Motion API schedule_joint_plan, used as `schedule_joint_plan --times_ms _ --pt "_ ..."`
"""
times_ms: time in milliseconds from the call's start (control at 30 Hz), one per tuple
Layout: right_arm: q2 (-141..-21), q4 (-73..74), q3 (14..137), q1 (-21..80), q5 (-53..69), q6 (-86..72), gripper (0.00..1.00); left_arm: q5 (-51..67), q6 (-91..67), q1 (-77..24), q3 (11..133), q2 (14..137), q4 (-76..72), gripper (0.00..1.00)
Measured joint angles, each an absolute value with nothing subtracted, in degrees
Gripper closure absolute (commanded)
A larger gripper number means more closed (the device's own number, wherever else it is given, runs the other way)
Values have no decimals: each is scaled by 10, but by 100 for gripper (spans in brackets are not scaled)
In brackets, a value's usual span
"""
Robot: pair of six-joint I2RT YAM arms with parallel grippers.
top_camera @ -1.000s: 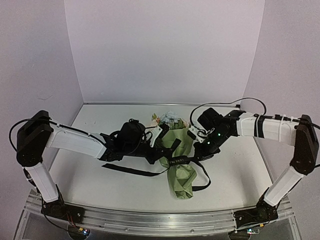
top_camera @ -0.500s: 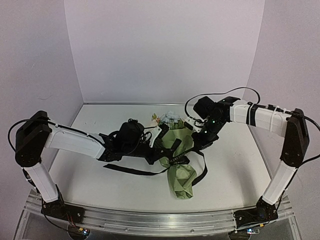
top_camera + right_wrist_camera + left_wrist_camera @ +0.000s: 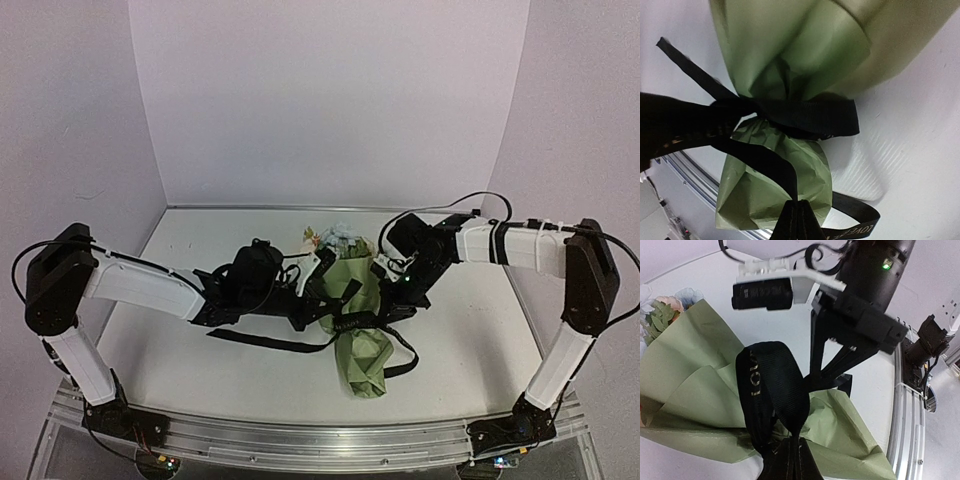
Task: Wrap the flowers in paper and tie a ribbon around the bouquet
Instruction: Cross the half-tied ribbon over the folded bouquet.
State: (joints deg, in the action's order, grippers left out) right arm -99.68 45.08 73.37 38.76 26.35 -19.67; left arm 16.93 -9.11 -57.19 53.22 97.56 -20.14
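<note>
Left gripper [image 3: 790,462]: fingers pressed together, pinching a strand of the narrow black woven ribbon [image 3: 771,390] with pale lettering. Right gripper [image 3: 797,220]: likewise clamped on a ribbon strand. The ribbon girds the waist of the sage-green paper cone bouquet [image 3: 362,355], which lies on the white table [image 3: 200,370] between both arms, cream and pale blue blooms [image 3: 340,236] toward the back wall.
</note>
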Motion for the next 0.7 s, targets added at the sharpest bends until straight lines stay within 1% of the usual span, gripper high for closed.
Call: schedule_joint_plan --times_ms 100,400,600,700 --pt "-997 434 709 388 281 -255 100 171 -84 -583 530 965 -209 100" --pt "-1013 387 698 393 307 -383 100 180 -73 -611 517 937 -215 100" --pt "-1013 382 633 422 281 -381 100 185 -80 -610 483 903 -204 100" --pt "-1015 382 622 435 271 -375 100 188 -96 -610 469 897 -206 100"
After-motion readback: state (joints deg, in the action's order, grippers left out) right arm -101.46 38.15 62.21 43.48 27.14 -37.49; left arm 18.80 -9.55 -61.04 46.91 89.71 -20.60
